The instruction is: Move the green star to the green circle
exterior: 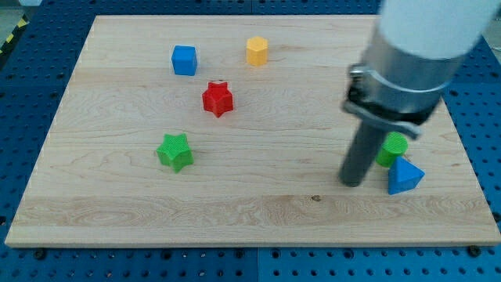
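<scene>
tip: my tip point(352, 183) is sitting on the board toward the view's right, just left of the green circle, not touching any block as far as the view is showing.
jaws: none on this rig; the arm is ending in a plain dark rod point(359, 155), so nothing is opening, closing or holding anything.
green star: the green star point(174, 151) is lying left of centre on the board, well apart from my tip, off to the tip's left and slightly toward the view's top.
green circle: the green circle point(392, 148) is sitting just beside the rod on its right; the arm housing is partly covering its top edge.
star vs circle: well apart, with the rod standing between them, close to the circle end.
blue triangle: the blue triangle point(404, 176) is lying just below-right of the green circle, looking close to touching it; can't tell if it actually is.
red star: the red star point(218, 99) is sitting above-right of the green star, near it but apart.
blue cube: the blue cube point(184, 60) is sitting near the view's top, left of centre.
yellow block: the yellow block point(257, 51), looking hexagonal, is sitting right of the blue cube, apart from it.
counts: 6 blocks showing; 2 green, 2 blue, 1 red, 1 yellow; 2 stars, 1 circle, 1 triangle, 1 cube, 1 hexagon-like.
board: the wooden board point(258, 211) is resting on a blue perforated table point(485, 117).
</scene>
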Controlling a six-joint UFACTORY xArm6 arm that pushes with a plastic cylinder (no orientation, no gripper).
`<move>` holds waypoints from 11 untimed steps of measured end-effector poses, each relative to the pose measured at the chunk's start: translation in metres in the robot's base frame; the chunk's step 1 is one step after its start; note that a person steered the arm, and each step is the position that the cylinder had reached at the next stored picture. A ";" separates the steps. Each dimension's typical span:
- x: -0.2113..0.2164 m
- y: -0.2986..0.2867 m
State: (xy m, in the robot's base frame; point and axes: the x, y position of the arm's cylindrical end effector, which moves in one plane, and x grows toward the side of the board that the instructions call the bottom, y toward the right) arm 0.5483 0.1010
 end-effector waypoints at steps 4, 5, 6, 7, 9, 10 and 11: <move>0.015 -0.262; -0.024 -0.286; -0.037 -0.285; -0.037 -0.269; -0.036 -0.180; -0.036 -0.147; -0.036 -0.111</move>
State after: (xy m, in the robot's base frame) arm 0.5120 -0.0100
